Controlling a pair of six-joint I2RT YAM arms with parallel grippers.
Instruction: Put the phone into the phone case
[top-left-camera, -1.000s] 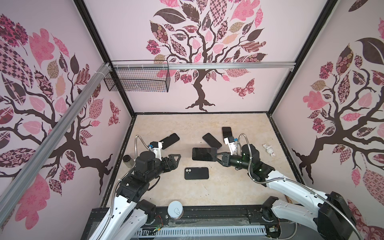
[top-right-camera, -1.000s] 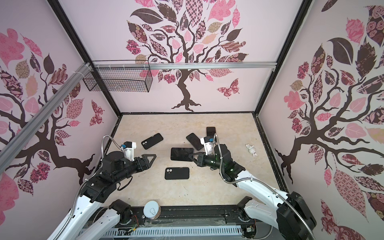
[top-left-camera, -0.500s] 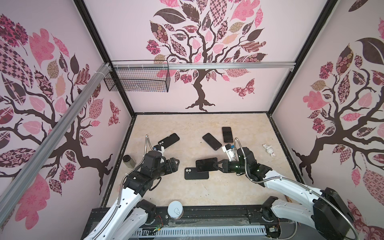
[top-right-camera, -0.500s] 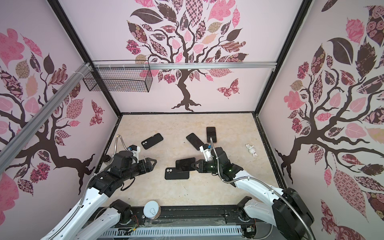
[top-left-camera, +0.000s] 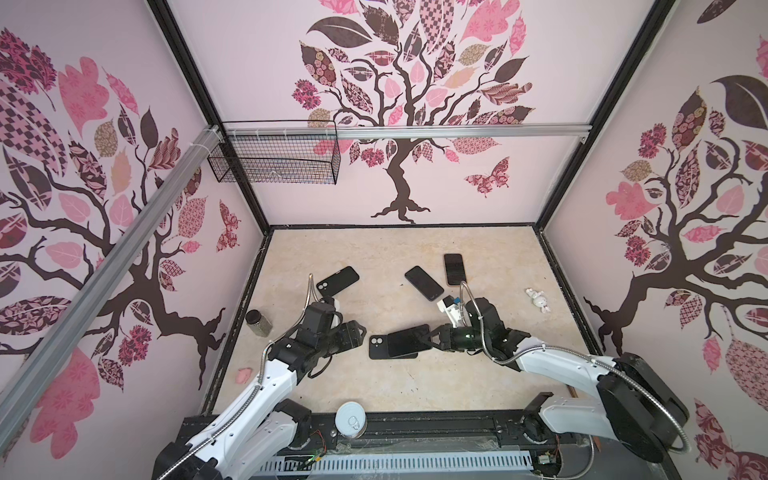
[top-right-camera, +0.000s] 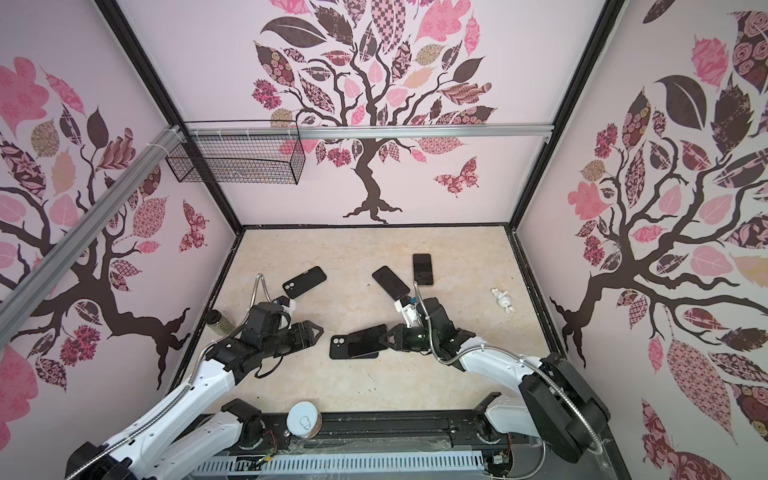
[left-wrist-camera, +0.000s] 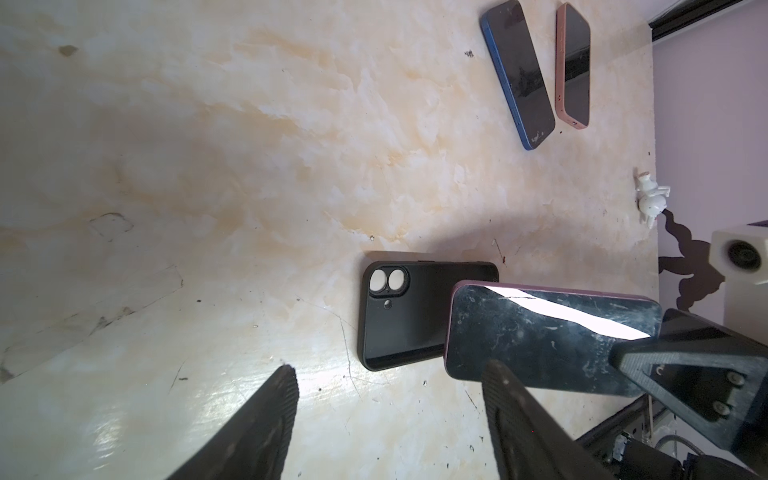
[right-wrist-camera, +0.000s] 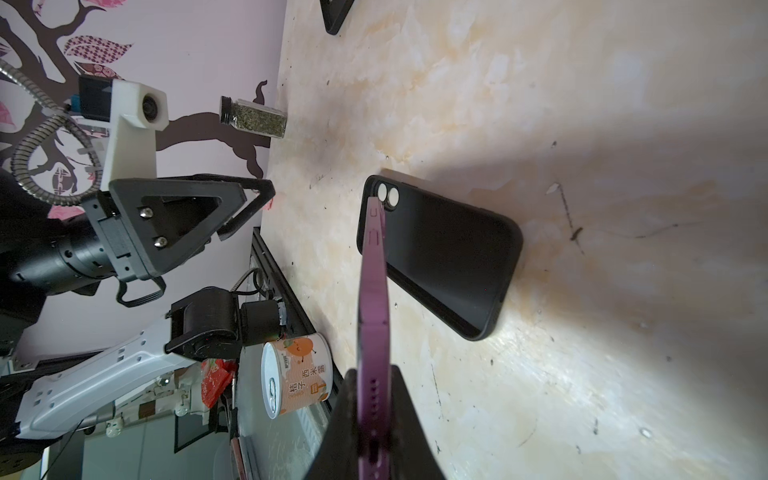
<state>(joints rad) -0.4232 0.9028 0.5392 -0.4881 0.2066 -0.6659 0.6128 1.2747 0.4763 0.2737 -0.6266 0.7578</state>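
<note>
Gripping the phone (top-left-camera: 407, 340) at lower centre, your right gripper (top-left-camera: 430, 338) holds it tilted over the phone case (top-left-camera: 378, 349). Your left gripper (top-left-camera: 362, 333), jaws apart and empty, sits just left of the case.

White moulded arm shells (top-left-camera: 274, 380), black joint housings (top-left-camera: 636, 399); corrugated steel conduit (right-wrist-camera: 17, 164); black triangular fingers (right-wrist-camera: 178, 208), two screws (right-wrist-camera: 145, 212) each; white wrist-camera mount (right-wrist-camera: 133, 124).
</note>
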